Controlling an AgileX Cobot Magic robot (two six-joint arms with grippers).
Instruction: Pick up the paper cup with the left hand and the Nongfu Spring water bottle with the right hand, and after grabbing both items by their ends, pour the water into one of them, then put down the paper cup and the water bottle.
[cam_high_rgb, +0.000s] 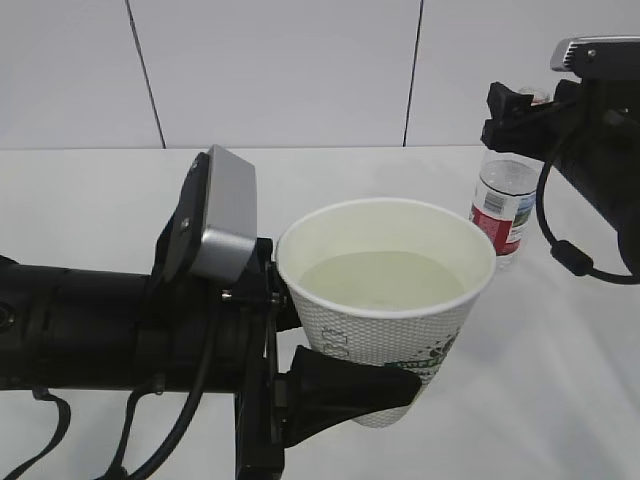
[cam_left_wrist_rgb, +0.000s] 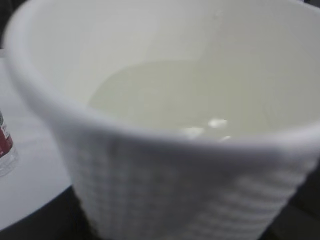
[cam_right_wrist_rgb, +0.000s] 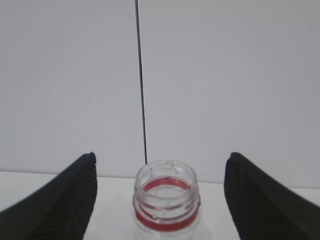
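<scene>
Only the right wrist view shows the Nongfu Spring water bottle (cam_right_wrist_rgb: 166, 200) capless, its neck between the right gripper (cam_right_wrist_rgb: 162, 200) fingers, which stand spread wide, touching nothing. The exterior view shows it upright on the desk (cam_high_rgb: 80, 200). The left gripper (cam_high_rgb: 330, 350) clasps the paper cup (cam_high_rgb: 385, 300), raised, holding water (cam_high_rgb: 385, 280)

cup (cam_left_wrist_rgb: 165, 190): blurry, too close, print unreadable | bottle (cam_right_wrist_rgb: 166, 202): body cut off at bottom edge | right end effector (cam_high_rgb: 520, 120): partly cut off at picture's side
</scene>
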